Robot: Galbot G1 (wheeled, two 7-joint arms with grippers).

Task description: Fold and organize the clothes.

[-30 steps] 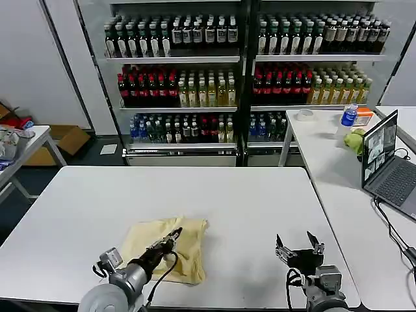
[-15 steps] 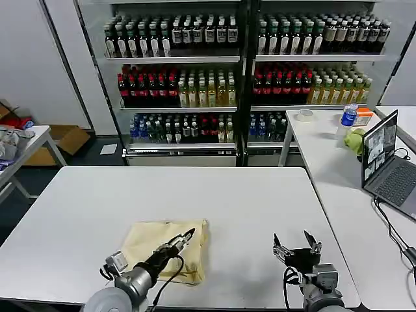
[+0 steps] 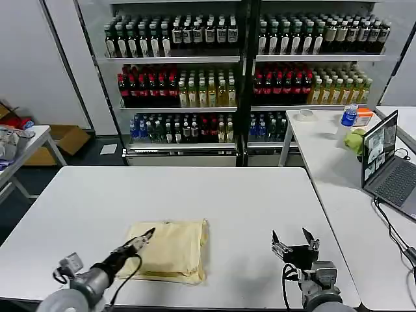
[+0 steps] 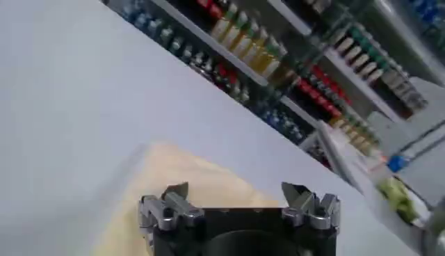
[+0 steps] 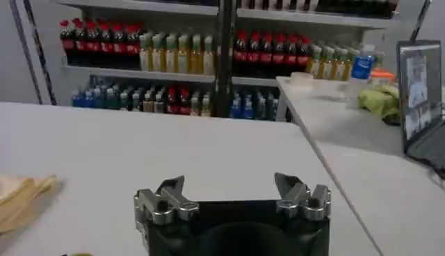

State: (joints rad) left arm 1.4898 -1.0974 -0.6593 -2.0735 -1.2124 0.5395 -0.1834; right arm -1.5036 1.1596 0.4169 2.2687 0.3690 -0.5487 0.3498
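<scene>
The clothes (image 3: pixel 172 250) are one pale yellow garment, lying folded into a flat rectangle near the front edge of the white table (image 3: pixel 247 195). My left gripper (image 3: pixel 144 237) hovers at the garment's left edge, open and holding nothing. From the left wrist, its fingers (image 4: pixel 174 193) stand wide apart with the yellow cloth (image 4: pixel 188 174) just beyond them. My right gripper (image 3: pixel 294 246) waits open over bare table, well to the right of the garment. In the right wrist view its jaws (image 5: pixel 231 186) are spread, and a corner of the garment (image 5: pixel 17 193) is at the edge.
Drink shelves (image 3: pixel 240 78) fill the back wall. A side table with a laptop (image 3: pixel 387 159), a bottle and a green object stands at the right. Another table with a whitish cloth heap (image 3: pixel 8 142) is at the far left.
My left gripper first pushed right across the garment, then drew back left to its left edge. The garment now lies flatter. The right gripper barely moved.
</scene>
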